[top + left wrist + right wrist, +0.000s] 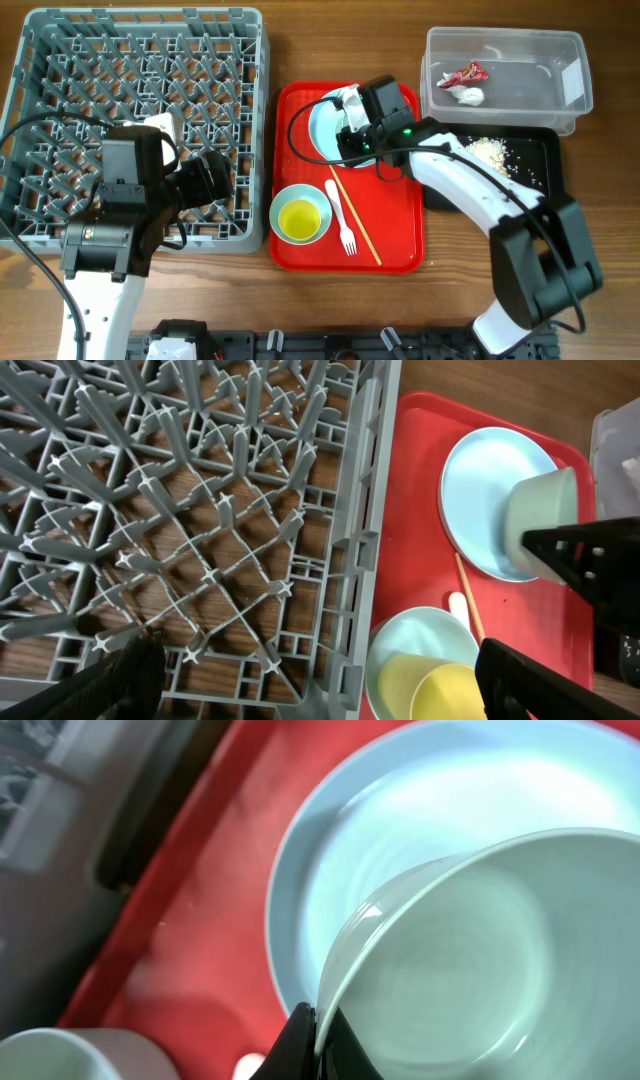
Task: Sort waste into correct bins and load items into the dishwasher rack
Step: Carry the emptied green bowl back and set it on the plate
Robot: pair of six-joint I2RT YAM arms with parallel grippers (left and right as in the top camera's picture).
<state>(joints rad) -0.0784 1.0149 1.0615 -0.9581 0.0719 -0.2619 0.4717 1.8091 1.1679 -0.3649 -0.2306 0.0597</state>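
Observation:
My right gripper (352, 135) (318, 1042) is shut on the rim of a pale mint bowl (350, 100) (480, 950). It holds the bowl tilted over the pale-blue plate (322, 135) (400, 810) on the red tray (400, 240). A second mint bowl (285, 200) (420, 635) holds the yellow cup (300, 220) (445, 685). The white fork (342, 215) and the chopstick (355, 220) lie beside it. My left gripper (215, 180) (320, 690) is open and empty over the front right corner of the grey rack (140, 60) (200, 510).
The clear tub (505, 45) at back right holds the red wrapper (465, 73) and the white tissue (470, 95). The black tray (545, 170) in front of it holds beige crumbs (490, 152). The rack's right wall stands next to the red tray.

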